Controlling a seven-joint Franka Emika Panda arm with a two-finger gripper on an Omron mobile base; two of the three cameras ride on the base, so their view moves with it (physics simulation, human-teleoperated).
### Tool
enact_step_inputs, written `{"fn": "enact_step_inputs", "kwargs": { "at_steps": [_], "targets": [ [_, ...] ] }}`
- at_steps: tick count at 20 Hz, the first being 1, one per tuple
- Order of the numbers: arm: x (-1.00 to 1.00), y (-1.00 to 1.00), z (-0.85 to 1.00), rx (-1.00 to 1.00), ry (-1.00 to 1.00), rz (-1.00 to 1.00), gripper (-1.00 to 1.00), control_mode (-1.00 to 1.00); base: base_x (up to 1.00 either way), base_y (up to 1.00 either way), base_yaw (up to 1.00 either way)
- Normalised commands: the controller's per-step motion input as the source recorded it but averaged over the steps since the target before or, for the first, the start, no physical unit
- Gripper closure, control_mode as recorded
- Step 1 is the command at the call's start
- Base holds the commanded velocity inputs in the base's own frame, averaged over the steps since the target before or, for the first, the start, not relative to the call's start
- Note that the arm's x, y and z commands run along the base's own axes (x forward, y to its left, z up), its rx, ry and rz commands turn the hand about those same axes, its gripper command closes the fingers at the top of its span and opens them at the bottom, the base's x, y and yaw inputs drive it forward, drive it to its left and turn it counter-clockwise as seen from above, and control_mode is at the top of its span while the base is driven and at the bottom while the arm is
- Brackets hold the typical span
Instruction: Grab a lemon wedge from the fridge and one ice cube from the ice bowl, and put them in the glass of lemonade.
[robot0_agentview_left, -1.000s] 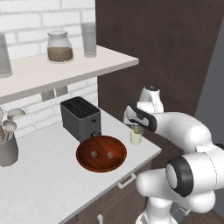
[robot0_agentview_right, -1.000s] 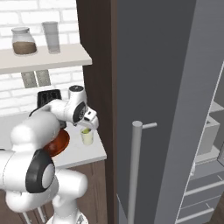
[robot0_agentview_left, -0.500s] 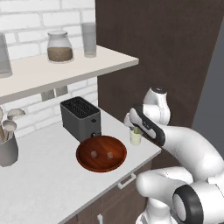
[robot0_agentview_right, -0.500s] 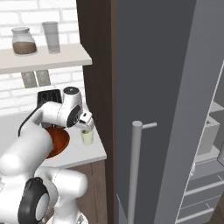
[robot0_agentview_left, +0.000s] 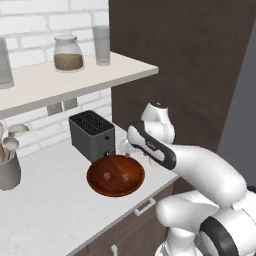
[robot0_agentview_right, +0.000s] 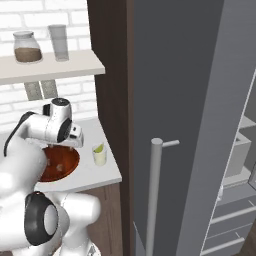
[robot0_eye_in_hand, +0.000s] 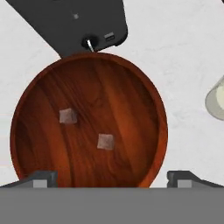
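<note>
hovering over ice bowl (robot0_eye_in_hand: 144, 92) w/ jaws released wide, two cubes (robot0_eye_in_hand: 105, 141) apart mid-bowl.

The white arm rises from the base, bends at its dark elbow joint and reaches forward and to the left, its forearm sloping down to a hand turned to face downward. The gripper (robot0_eye_in_hand: 112, 177) is spread wide with nothing between its two small dark fingertips (robot0_eye_in_hand: 41, 177), which stand well apart at either side of the hand view. The wrist is reached out over the bowl, well away from the arm's own shoulder.
</note>
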Motion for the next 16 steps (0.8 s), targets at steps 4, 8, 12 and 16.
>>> {"fn": "enact_step_inputs", "kwargs": {
  "at_steps": [4, 8, 12, 16],
  "targets": [
    [0.21, 0.46, 0.00, 0.00, 0.27, 0.20, -1.00, -1.00, 0.00, 0.00, 0.00],
    [0.07, 0.31, -0.13, -0.24, 0.11, 0.00, -1.00, -1.00, 0.00, 0.00, 0.00],
    [0.02, 0.23, -0.19, -0.20, 0.08, 0.00, -1.00, -1.00, 0.00, 0.00, 0.00],
    [0.00, -0.01, -0.43, -0.02, -0.03, -0.06, -1.00, -1.00, 0.00, 0.00, 0.00]
  ]
}}
